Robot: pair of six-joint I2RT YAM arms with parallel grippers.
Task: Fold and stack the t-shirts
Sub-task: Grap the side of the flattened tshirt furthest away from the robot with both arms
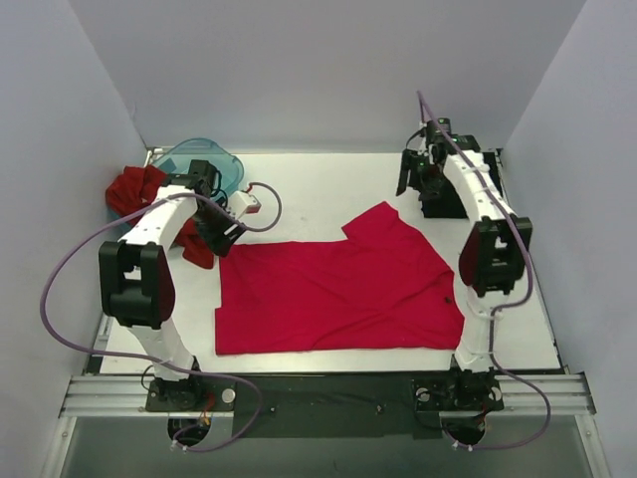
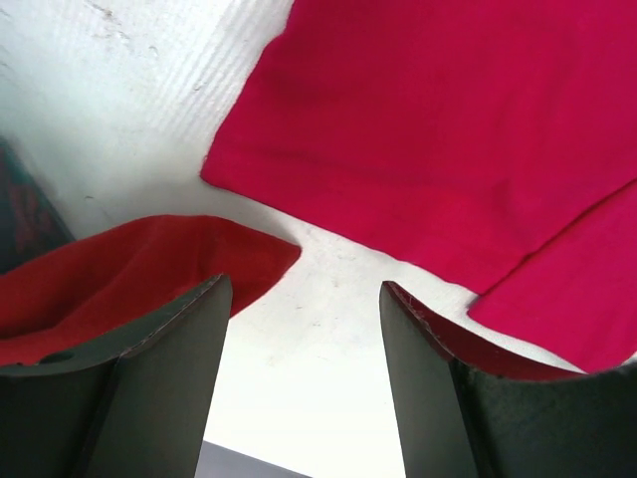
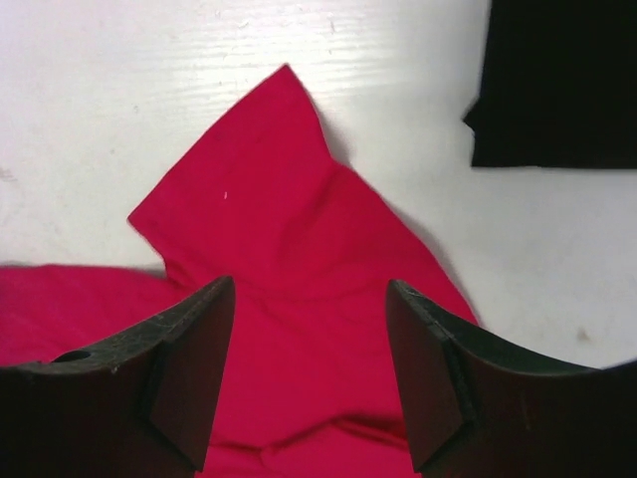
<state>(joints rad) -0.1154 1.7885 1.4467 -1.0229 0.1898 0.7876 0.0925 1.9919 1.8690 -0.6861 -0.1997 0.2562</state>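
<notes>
- Crimson-pink t-shirt (image 1: 338, 294) lies spread flat in the middle of the white table (image 1: 318, 184), its long axis running from the table's left edge toward its right edge.
- Its straight edge faces the left edge, its rounded end faces the right edge, and one sleeve (image 1: 383, 221) points toward the far edge.
- Brick-red t-shirt (image 1: 134, 189) sits crumpled (not folded) in the far left corner, beside a teal tub (image 1: 204, 159).
- Black t-shirt (image 3: 557, 80) lies flat toward the far right corner, near the sleeve tip but apart from it.
- Left gripper (image 2: 304, 378) hangs over bare table between the brick-red cloth and a corner of the crimson-pink t-shirt, fingers spread, holding nothing.
- Right gripper (image 3: 309, 378) hangs over the sleeve, fingers spread, holding nothing.
</notes>
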